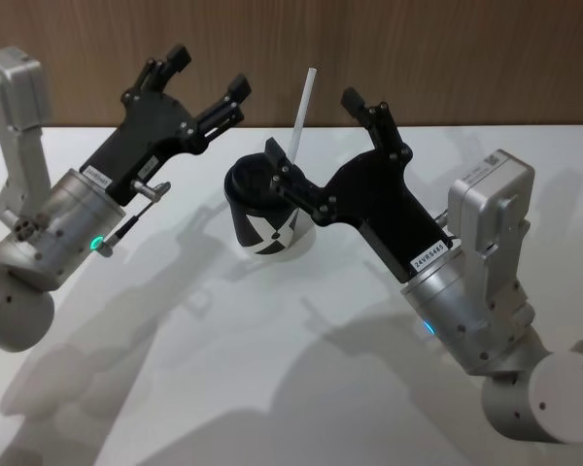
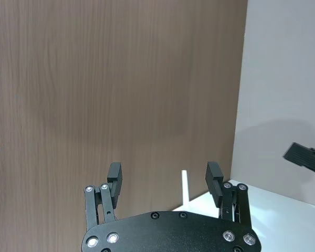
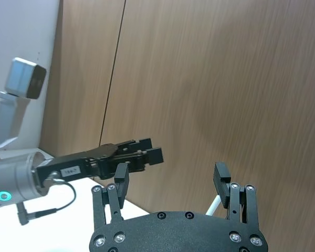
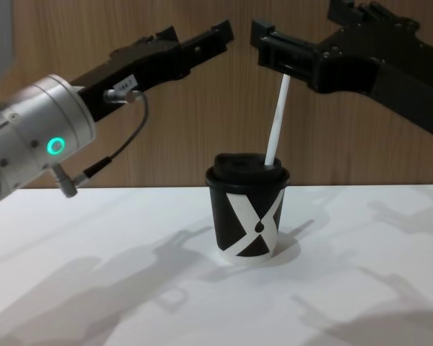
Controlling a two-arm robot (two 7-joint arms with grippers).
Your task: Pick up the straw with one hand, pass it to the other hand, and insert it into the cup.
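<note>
Grippers, 2, both w/ fingers spread & holding nothing: left black gripper [image 1: 206,76] up-left of cup, right black gripper [image 1: 316,131] above it. 1 small black paper cup [image 4: 247,220] w/ white X & domed lid on white table [image 4: 130,288]. 1 thin white straw [image 4: 276,124] stands tilted in lid; lower end hidden inside.

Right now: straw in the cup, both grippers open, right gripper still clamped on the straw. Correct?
Not quite. The right gripper is open and off the straw; the chest view shows the straw standing free in the cup. The left gripper is open too.
</note>
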